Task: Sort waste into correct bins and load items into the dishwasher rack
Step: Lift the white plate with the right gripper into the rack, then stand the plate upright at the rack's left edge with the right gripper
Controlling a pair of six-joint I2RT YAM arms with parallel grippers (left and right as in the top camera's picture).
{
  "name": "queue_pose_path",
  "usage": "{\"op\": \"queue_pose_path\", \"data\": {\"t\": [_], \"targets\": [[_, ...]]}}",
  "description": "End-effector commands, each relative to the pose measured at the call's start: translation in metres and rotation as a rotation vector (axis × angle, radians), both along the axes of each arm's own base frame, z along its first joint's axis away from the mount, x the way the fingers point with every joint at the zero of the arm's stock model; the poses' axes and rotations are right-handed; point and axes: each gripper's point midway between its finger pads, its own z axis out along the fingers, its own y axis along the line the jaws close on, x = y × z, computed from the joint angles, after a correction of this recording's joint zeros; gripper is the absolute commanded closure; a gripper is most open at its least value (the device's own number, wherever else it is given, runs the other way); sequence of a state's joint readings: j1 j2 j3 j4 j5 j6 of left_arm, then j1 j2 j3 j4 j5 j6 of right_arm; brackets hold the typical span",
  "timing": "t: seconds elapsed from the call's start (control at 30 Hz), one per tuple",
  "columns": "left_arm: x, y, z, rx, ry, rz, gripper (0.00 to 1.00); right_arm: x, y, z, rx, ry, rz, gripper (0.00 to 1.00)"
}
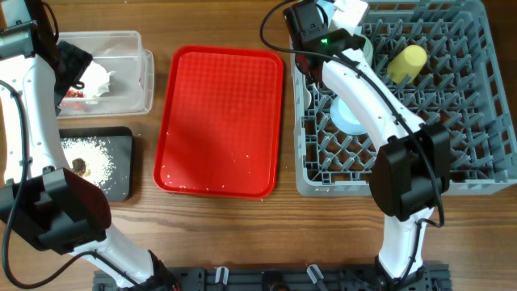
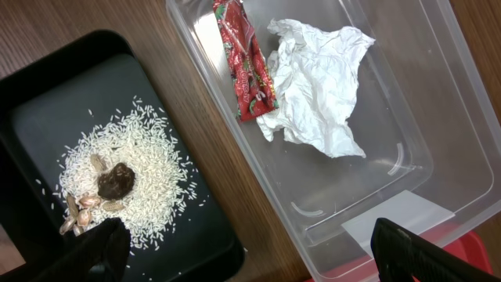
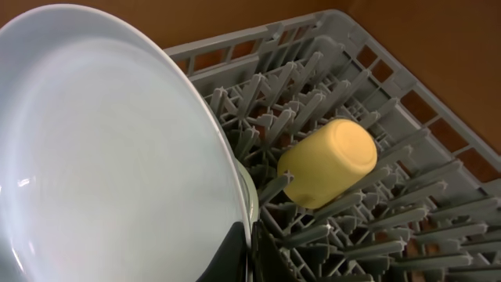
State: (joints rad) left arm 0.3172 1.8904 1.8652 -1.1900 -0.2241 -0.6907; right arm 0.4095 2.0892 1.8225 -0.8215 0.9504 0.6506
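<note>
My right gripper point(image 3: 249, 235) point(image 1: 333, 23) is shut on the rim of the pale blue plate point(image 3: 102, 157). It holds the plate on edge over the far left of the dishwasher rack point(image 1: 477, 166) point(image 3: 391, 70). A pale green rim point(image 3: 250, 196) sits just behind the plate. The yellow cup point(image 1: 406, 63) point(image 3: 329, 163) lies on the pegs, and a pale blue bowl point(image 1: 346, 117) sits in the rack. My left gripper point(image 2: 254, 258) point(image 1: 69, 61) is open and empty above the clear tub point(image 2: 407, 117) point(image 1: 121, 40), which holds the napkin point(image 2: 317, 86) and red wrapper point(image 2: 246, 66). The black tray point(image 2: 47, 102) point(image 1: 121, 141) holds brown scraps point(image 2: 116, 182) on white crumbs. The fork is not in view.
The flat red serving tray point(image 1: 222, 121) lies between the bins and the rack, with a few crumbs near its front edge. Its corner also shows in the left wrist view point(image 2: 470, 251). The black tray sits just in front of the clear tub at the table's left.
</note>
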Motion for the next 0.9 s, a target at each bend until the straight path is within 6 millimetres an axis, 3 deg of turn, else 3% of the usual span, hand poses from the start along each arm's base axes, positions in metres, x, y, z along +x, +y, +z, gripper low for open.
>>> {"op": "queue_pose_path", "data": {"t": [0.0,0.1,0.17,0.3,0.37,0.47,0.6,0.7,0.87], "targets": [[-0.002,0.004,0.0,0.017,0.01,0.008,0.0,-0.001,0.011,0.004,-0.069,0.036,0.054,0.85],[-0.002,0.004,0.0,0.017,0.01,0.008,0.0,-0.002,0.022,0.009,-0.077,0.036,0.089,0.74],[-0.002,0.004,0.0,0.017,0.01,0.008,0.0,-0.003,0.03,0.012,-0.064,0.03,0.11,0.59],[-0.002,0.004,0.0,0.017,0.01,0.008,0.0,-0.009,0.051,0.026,-0.007,0.005,0.169,0.53],[-0.002,0.004,0.0,0.017,0.01,0.008,0.0,-0.014,0.066,0.042,0.063,-0.026,0.22,0.43],[-0.002,0.004,0.0,0.017,0.01,0.008,0.0,-0.02,0.082,0.073,0.194,-0.083,0.301,0.17],[-0.002,0.004,0.0,0.017,0.01,0.008,0.0,-0.031,0.091,0.115,0.316,-0.162,0.377,0.0],[-0.002,0.004,0.0,0.017,0.01,0.008,0.0,-0.041,0.12,0.142,0.425,-0.166,0.575,0.0],[-0.002,0.004,0.0,0.017,0.01,0.008,0.0,-0.062,0.199,0.152,0.656,-0.099,0.989,0.0]]}}
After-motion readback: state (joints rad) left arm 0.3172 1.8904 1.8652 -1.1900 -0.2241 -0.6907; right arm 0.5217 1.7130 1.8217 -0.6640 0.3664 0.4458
